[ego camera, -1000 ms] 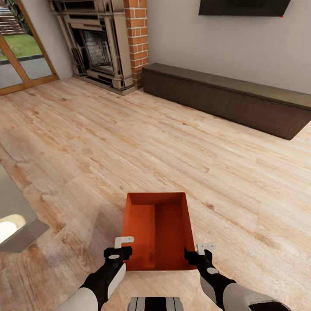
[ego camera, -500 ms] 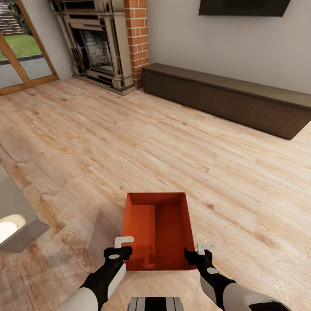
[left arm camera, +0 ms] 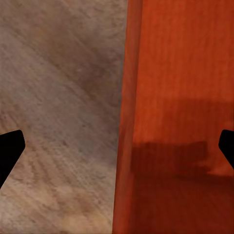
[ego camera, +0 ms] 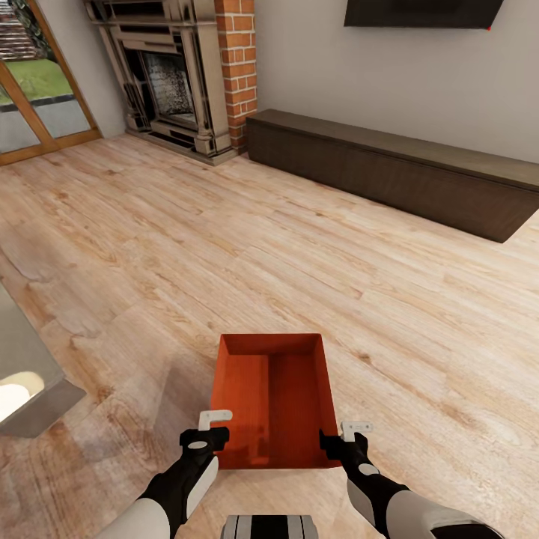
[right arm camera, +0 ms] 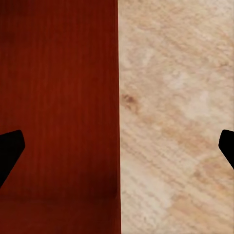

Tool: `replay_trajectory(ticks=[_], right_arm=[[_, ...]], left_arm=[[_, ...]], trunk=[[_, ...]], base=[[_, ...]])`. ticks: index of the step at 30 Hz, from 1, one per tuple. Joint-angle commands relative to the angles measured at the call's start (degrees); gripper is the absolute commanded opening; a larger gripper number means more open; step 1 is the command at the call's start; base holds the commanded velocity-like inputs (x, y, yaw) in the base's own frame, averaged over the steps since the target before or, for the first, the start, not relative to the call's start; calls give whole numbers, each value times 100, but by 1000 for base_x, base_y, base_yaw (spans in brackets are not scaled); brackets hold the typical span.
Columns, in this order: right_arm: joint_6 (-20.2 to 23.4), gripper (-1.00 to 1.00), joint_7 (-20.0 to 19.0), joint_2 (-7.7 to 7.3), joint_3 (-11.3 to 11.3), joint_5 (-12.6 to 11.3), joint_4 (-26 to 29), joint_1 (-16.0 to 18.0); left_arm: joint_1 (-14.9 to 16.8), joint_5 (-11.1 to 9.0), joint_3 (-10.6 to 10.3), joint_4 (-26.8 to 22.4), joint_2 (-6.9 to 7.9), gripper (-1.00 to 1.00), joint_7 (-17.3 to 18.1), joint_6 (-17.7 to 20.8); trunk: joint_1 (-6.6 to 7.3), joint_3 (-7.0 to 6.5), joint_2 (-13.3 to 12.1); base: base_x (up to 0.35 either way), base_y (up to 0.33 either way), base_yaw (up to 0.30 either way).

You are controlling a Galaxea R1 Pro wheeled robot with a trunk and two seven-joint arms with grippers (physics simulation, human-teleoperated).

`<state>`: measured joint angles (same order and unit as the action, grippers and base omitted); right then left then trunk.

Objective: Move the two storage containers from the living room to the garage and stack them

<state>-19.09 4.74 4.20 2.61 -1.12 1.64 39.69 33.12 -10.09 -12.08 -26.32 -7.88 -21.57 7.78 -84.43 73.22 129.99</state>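
Observation:
One red-orange storage container [ego camera: 273, 397] stands open-topped on the light wood plank floor of the living room, just ahead of me. My left gripper [ego camera: 213, 429] is at its near left corner and my right gripper [ego camera: 340, 436] at its near right corner. In the left wrist view, the container's left wall [left arm camera: 127, 112] runs between the widely spread fingers of the left gripper [left arm camera: 117, 148], with no contact visible. The right wrist view has the right wall [right arm camera: 116, 97] midway between the spread fingers of the right gripper [right arm camera: 117, 146]. Both grippers are open.
A red-brick fireplace [ego camera: 176, 75] stands at the far left, beside a glass door [ego camera: 37, 90]. A long dark low cabinet [ego camera: 389, 168] runs along the back wall under a black TV [ego camera: 419, 11]. A grey table corner [ego camera: 22, 374] juts in at the left.

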Motion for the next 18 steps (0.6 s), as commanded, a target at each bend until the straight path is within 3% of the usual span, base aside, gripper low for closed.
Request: replay_trajectory(ticks=[1, 7, 18], right_arm=[[-16, 100, 27, 2, 29, -11, -6, 3], [-16, 100, 27, 2, 29, -11, -6, 3], [-16, 100, 27, 2, 29, -11, -6, 3]], left_arm=[[2, -55, -48, -7, 6, 100, -49, 29], [2, -55, -48, 2, 6, 100, -49, 31], [2, -54, -48, -5, 6, 100, -49, 30]], trunk=[[1, 4, 1], [1, 4, 1], [1, 4, 1]], base=[[0, 0, 0], [114, 0, 0], [11, 0, 0]])
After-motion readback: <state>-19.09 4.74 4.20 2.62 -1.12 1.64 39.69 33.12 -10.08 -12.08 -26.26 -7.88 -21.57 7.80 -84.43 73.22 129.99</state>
